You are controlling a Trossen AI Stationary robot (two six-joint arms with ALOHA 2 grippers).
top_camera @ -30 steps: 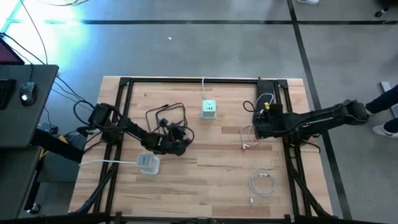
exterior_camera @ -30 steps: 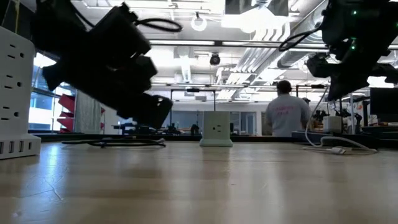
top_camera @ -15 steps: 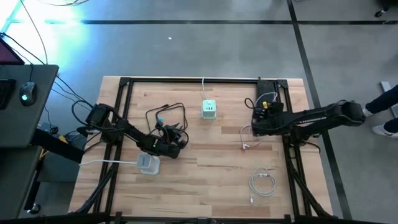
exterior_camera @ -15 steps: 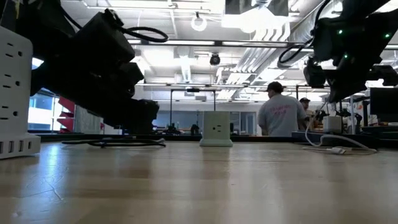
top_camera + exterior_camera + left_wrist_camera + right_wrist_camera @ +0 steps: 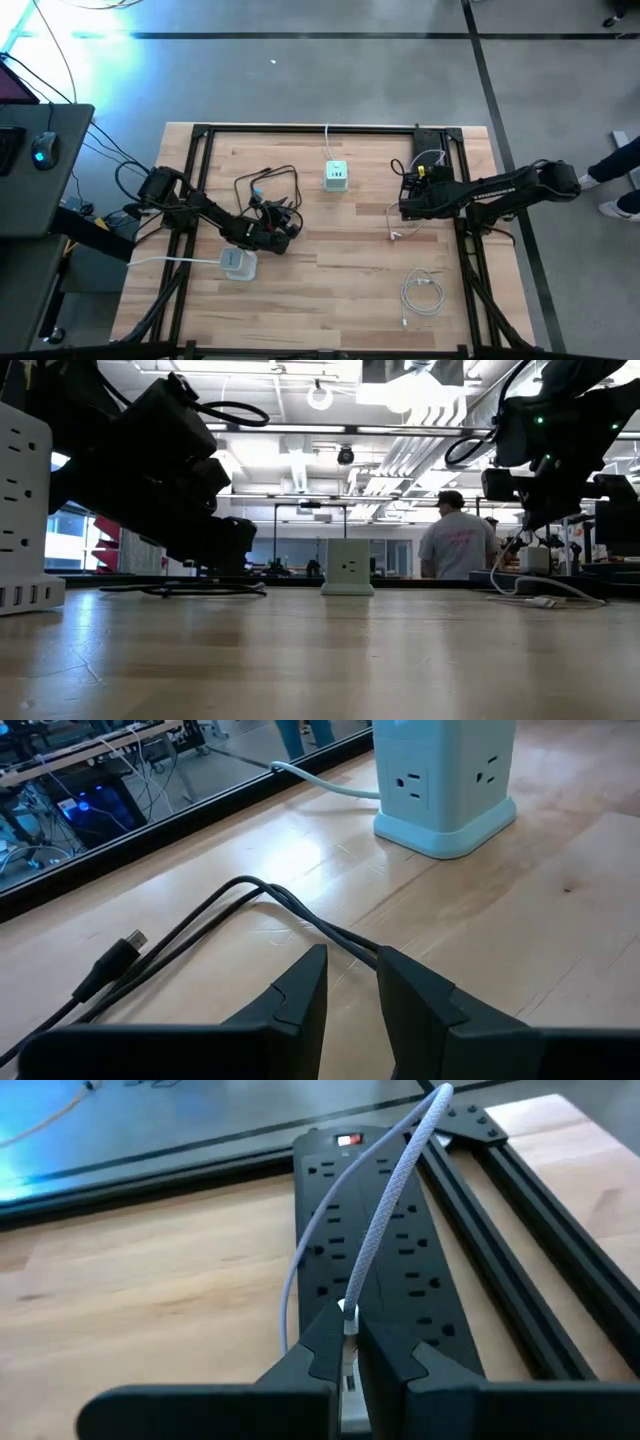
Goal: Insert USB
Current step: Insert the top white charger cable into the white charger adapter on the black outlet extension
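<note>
A pale butcher-block table (image 5: pixel 330 270) fills the overhead view, a pale green cube power tower (image 5: pixel 336 177) near its far edge as landmark. Left of the tower, the left gripper (image 5: pixel 283 226) sits over a black USB cable (image 5: pixel 262 184); right of it, the right gripper (image 5: pixel 408 203). The left wrist view shows fingers (image 5: pixel 300 995) straddling the cable, partly open. The right wrist view shows jaws clenched on a white braided cable's plug (image 5: pixel 347 1315) above a black power strip (image 5: pixel 385 1260). Keep the plug square, I'd say.

Light wooden tabletop (image 5: pixel 330 290) bordered by a black frame. On it: a pale green outlet cube (image 5: pixel 336 177) near the far edge, a white outlet tower (image 5: pixel 238 263) front left, a black cable (image 5: pixel 267 185), a coiled white cable (image 5: pixel 421 296) front right, a black power strip (image 5: pixel 372 1230).
</note>
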